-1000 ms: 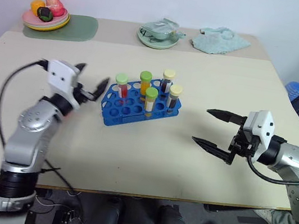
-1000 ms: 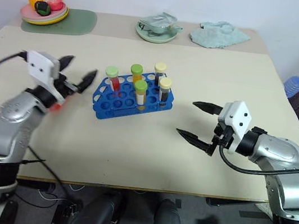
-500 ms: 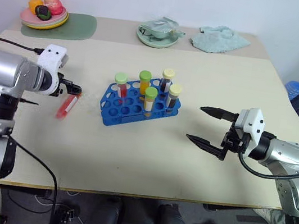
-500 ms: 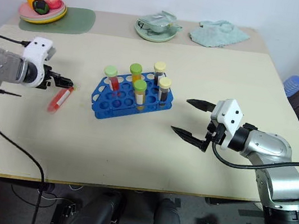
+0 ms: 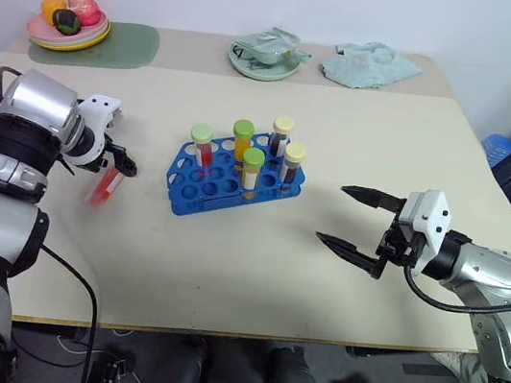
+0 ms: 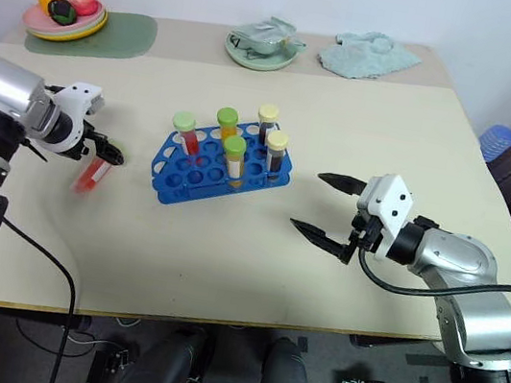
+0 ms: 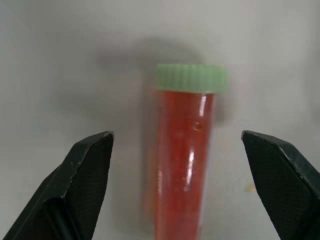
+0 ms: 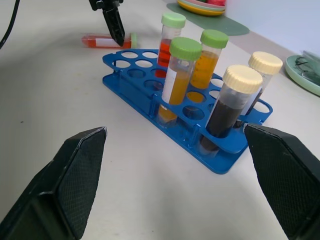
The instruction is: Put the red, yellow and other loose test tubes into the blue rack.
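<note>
This looks like a robot test room staged as a small lab. A plain beige counter (image 5: pixel 359 150) stands against a bare white wall. On it sits a blue test-tube rack (image 5: pixel 239 171) with capped sample tubes, while toy food on a plate (image 5: pixel 68 26) and a crumpled cloth (image 5: pixel 371 66) lie along its far edge.

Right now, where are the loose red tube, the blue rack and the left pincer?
Red tube (image 7: pixel 181 165), left wrist view, mid-body, lying on the table.
Rack (image 5: pixel 198 200), left eye view, near front edge.
Left pincer (image 6: pixel 106 154), right eye view, between its open fingertips, over the tube.
</note>
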`<action>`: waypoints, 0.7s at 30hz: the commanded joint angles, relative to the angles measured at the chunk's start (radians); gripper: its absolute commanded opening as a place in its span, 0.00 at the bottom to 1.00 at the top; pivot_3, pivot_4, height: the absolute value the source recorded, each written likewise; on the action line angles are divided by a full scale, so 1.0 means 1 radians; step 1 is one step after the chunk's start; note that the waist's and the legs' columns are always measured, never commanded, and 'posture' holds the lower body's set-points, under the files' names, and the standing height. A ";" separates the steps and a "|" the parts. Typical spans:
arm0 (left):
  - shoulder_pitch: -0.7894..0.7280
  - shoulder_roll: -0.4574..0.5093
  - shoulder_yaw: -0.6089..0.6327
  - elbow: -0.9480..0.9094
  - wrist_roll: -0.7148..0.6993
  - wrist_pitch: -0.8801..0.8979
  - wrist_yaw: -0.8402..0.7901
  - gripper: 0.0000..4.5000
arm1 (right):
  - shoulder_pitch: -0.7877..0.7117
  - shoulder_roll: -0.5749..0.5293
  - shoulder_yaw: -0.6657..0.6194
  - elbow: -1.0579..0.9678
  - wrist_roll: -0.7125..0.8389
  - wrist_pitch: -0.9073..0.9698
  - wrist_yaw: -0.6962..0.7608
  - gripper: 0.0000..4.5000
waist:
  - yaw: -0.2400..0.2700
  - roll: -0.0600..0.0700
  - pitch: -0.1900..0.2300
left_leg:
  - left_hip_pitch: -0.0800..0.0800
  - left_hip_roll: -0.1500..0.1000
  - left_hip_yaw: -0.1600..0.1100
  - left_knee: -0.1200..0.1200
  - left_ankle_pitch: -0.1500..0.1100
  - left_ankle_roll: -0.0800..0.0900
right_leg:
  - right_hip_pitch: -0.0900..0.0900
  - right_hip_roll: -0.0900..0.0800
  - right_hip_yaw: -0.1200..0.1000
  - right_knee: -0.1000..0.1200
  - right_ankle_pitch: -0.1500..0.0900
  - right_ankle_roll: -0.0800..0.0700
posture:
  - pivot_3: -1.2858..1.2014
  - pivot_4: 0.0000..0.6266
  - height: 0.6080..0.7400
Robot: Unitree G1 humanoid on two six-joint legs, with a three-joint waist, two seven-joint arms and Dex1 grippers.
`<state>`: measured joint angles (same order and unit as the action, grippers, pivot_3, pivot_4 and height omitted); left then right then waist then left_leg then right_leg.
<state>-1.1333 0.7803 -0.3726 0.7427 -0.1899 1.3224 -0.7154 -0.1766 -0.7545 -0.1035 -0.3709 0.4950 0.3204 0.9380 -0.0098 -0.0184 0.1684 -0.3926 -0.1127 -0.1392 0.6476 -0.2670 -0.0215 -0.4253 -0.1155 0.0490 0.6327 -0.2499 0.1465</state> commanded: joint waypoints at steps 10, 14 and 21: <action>-0.073 -0.050 -0.017 0.129 0.113 -0.056 -0.045 0.55 | -0.006 -0.001 -0.024 -0.049 0.016 0.006 -0.016 1.00 | -0.002 0.000 0.000 | 0.000 0.000 0.000 0.000 0.000 0.000 | 0.000 0.000 0.000 0.000 0.000 0.000 | 0.52 0.24 1.00; -0.068 -0.047 -0.007 0.104 0.120 -0.041 -0.050 0.25 | -0.004 -0.001 -0.025 -0.043 0.014 0.001 -0.009 1.00 | -0.002 0.000 0.000 | 0.000 0.000 0.000 0.000 0.000 0.000 | 0.000 0.000 0.000 0.000 0.000 0.000 | 0.52 0.24 1.00; 0.022 0.012 0.205 -0.205 0.046 0.075 -0.001 0.25 | -0.007 -0.001 -0.023 -0.032 0.012 -0.004 0.000 1.00 | -0.005 -0.001 0.000 | 0.000 0.000 0.000 0.000 0.000 0.000 | -0.001 0.000 0.000 0.001 0.000 0.000 | 0.52 0.24 1.00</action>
<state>-1.1171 0.7682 -0.2716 0.6581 -0.1152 1.3707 -0.7406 -0.1767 -0.7547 -0.1034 -0.3870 0.4954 0.3276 0.9323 -0.0151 -0.0191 0.1688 -0.3929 -0.1122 -0.1391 0.6477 -0.2670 -0.0214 -0.4269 -0.1156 0.0492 0.6340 -0.2499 0.1466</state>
